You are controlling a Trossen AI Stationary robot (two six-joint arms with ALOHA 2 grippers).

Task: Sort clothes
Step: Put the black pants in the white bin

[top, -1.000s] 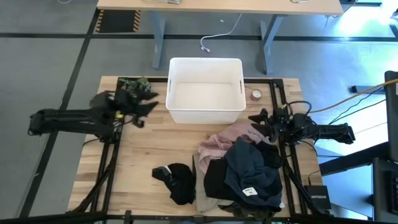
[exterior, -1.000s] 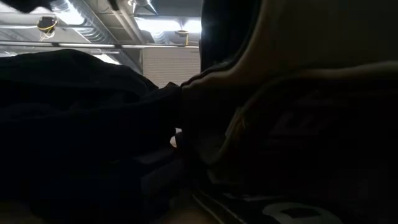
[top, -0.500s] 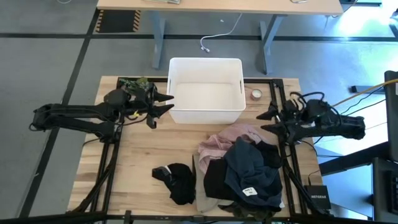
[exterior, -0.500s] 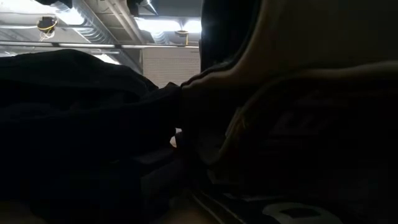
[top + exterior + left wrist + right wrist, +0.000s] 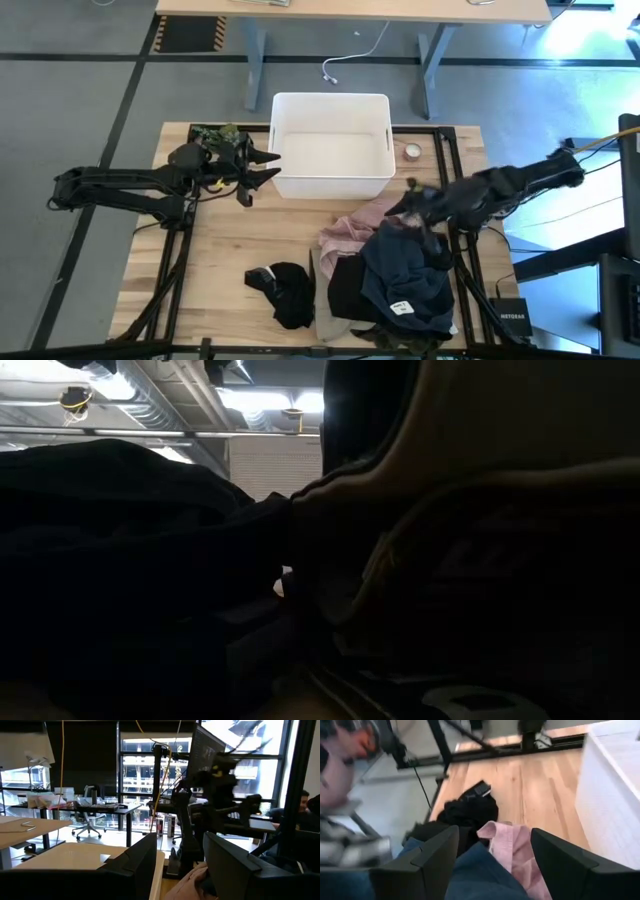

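The clothes lie in a heap at the table's near right: a pale pink garment (image 5: 362, 225), a navy one with a white label (image 5: 405, 275), black ones (image 5: 345, 290), and beige khaki (image 5: 322, 322) underneath. A separate black piece (image 5: 285, 290) lies to the heap's left. My right gripper (image 5: 400, 205) is open above the heap's far side. In its wrist view (image 5: 492, 855) the pink (image 5: 512, 845) and navy (image 5: 470, 875) cloth lie between the fingers, untouched. My left gripper (image 5: 268, 168) is open and empty beside the bin's left wall.
A white plastic bin (image 5: 330, 185) stands at the far middle. A green mottled lump (image 5: 215, 137) lies at the far left, and a small tape roll (image 5: 412, 152) sits to the right of the bin. Dark cloth close to the lens fills the low view (image 5: 150, 560). Bare wood shows at the near left.
My left gripper has gone toward the table's right edge, up to the bin's left wall, then kept still. My right arm drew back a little toward the right edge. It then swung toward the heap, its gripper coming over the pink and navy cloth. The clothes have not moved.
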